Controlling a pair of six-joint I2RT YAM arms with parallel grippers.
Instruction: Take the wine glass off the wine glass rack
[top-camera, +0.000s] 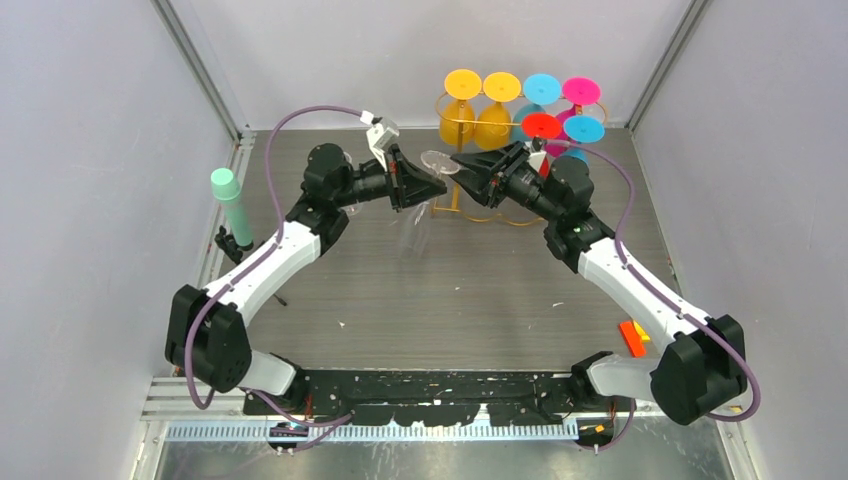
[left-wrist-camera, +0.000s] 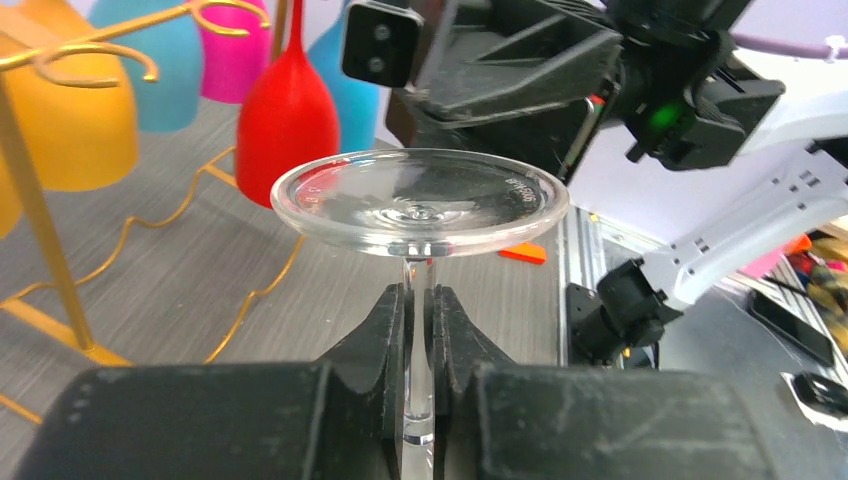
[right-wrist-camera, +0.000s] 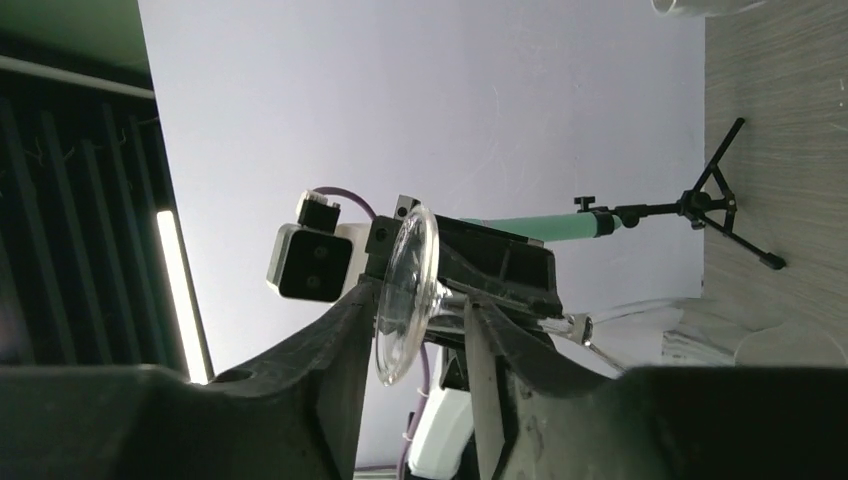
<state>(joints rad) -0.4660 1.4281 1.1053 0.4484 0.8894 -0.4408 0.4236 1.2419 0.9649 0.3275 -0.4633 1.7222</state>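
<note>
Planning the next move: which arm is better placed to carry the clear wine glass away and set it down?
Left, likely. The left tool is shut on the wine glass stem, off the wine glass rack; the right tool stands open around its foot, gripping nothing.

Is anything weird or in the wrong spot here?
One clear wine glass isn't hanging with the coloured ones on the gold rack. It is in mid-air, the left claw pinching its stem, the right claw loose around its foot. Nothing looks broken or spilled.
</note>
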